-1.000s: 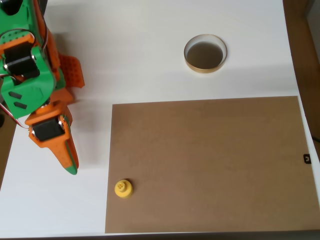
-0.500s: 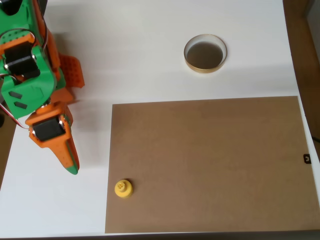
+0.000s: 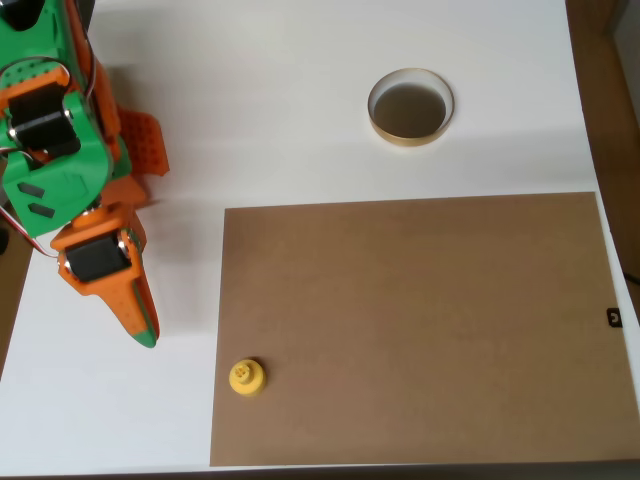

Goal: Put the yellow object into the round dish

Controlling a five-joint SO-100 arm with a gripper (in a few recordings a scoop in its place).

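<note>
The yellow object (image 3: 245, 377) is a small knobbed plastic piece standing at the left edge of a brown board, near the table's front. The round dish (image 3: 411, 107), tan-rimmed and dark inside, sits on the white table toward the back, right of centre. My green and orange arm fills the left side, and its gripper (image 3: 140, 320) points down-right, fingers pressed together with nothing between them. The gripper tip is up and to the left of the yellow object, well apart from it.
A large brown board (image 3: 420, 330) covers the front right of the white table (image 3: 270, 120). The table's right edge meets a wooden floor strip. A small black tag (image 3: 614, 318) sits at the board's right edge.
</note>
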